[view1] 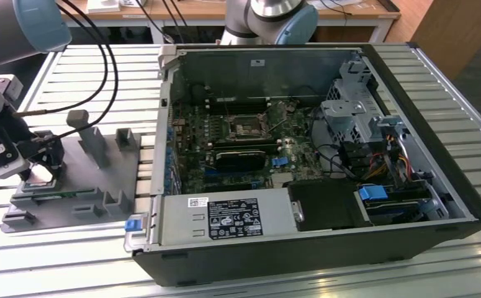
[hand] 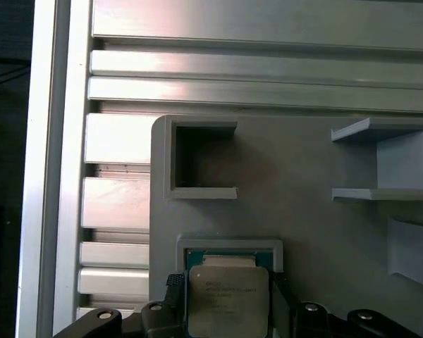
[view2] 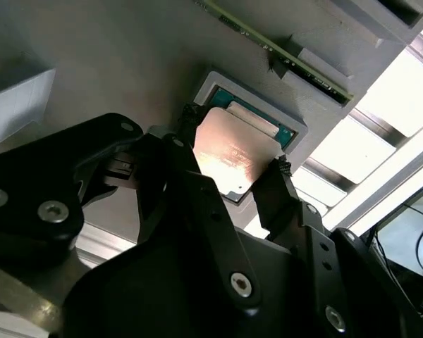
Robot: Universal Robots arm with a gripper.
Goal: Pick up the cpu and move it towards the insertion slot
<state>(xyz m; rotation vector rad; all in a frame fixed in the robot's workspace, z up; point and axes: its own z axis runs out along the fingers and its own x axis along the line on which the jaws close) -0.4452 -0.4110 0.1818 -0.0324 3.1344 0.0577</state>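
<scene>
Pincer (view2: 233, 141) black fingers (view2: 189, 123) nearest the lens in the second wrist view, tips pressed on two opposite edges of the cpu (view2: 233, 151), so I log it as clamped on the chip. The side grip makes sense to me: the lid stays clear and the contacts underneath go untouched. The cpu (hand: 228, 299) sits at the square recess of the grey tray (hand: 303, 211) in the first wrist view; can't tell if it has left the seat.

The tray is on the slatted worktop (view1: 83, 68) at the exterior view's left, just beside the open computer case (view1: 265, 261). A green memory stick (view2: 289, 60) stands in its own groove near the recess, so the tray looks like a parts holder. The insertion slot (view1: 246, 128) is on the board inside the case, well apart from the chip.

Writing: faint print on the cpu lid and a white label (view1: 232, 218) on the power supply box, neither read off here
</scene>
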